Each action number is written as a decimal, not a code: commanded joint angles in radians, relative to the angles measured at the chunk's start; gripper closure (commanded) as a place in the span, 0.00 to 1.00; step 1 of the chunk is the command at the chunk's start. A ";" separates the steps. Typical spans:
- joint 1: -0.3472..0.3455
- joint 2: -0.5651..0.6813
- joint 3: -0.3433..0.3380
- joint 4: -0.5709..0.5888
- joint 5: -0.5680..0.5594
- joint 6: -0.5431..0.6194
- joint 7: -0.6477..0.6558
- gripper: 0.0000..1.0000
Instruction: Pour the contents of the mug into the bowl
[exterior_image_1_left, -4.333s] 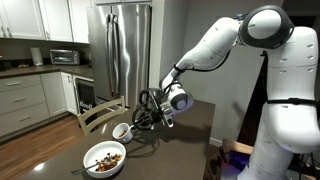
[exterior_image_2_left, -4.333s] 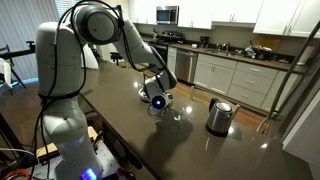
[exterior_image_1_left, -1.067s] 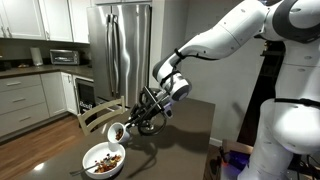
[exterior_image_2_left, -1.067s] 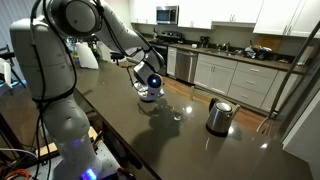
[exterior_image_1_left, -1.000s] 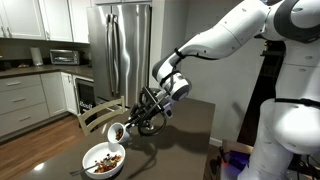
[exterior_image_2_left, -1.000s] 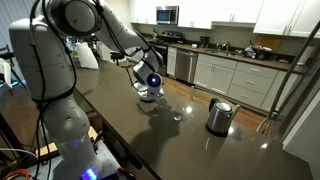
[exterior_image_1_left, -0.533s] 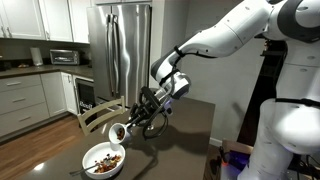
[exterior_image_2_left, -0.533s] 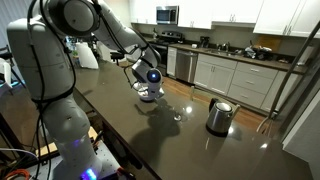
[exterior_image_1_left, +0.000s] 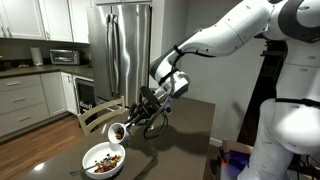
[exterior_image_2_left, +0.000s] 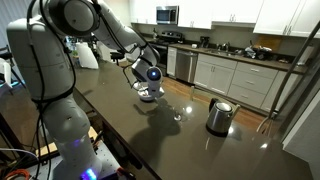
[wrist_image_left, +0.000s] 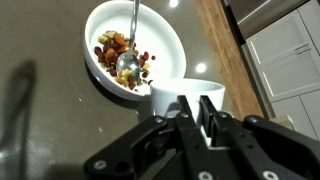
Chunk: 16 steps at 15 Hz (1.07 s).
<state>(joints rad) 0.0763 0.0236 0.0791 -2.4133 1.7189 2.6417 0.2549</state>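
Closest in the wrist view, my fingers (wrist_image_left: 210, 112) are clamped together on the handle of the mug (wrist_image_left: 187, 93), a small squat cup of smooth white ceramic with a thick rounded rim. The bowl (wrist_image_left: 135, 45) lies straight ahead of the fingers and a little to one side, just past the mug's far lip, so I judge the pour turns on tipping the mug forward along that line. In an exterior view the mug (exterior_image_1_left: 119, 131) hangs above the surface, tilted, with its mouth over the near rim of the bowl (exterior_image_1_left: 104, 158). The bowl is wide, round, glossy white and clearly broader than the mug, holding brownish and reddish bits of food with a metal spoon (wrist_image_left: 128, 62) lying among them, handle pointing away. Under both is a dark, polished surface (wrist_image_left: 40, 120) that throws back light. Farther off stand a steel kettle (exterior_image_2_left: 218, 116) and a brushed-steel fridge (exterior_image_1_left: 122, 50).
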 joint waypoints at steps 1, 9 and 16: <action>0.001 -0.001 -0.002 0.000 -0.004 -0.001 0.004 0.84; 0.041 -0.008 0.035 0.006 -0.053 0.142 0.018 0.94; 0.092 -0.027 0.081 0.007 -0.129 0.250 0.042 0.94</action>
<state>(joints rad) 0.1511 0.0221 0.1432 -2.3975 1.6333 2.8638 0.2560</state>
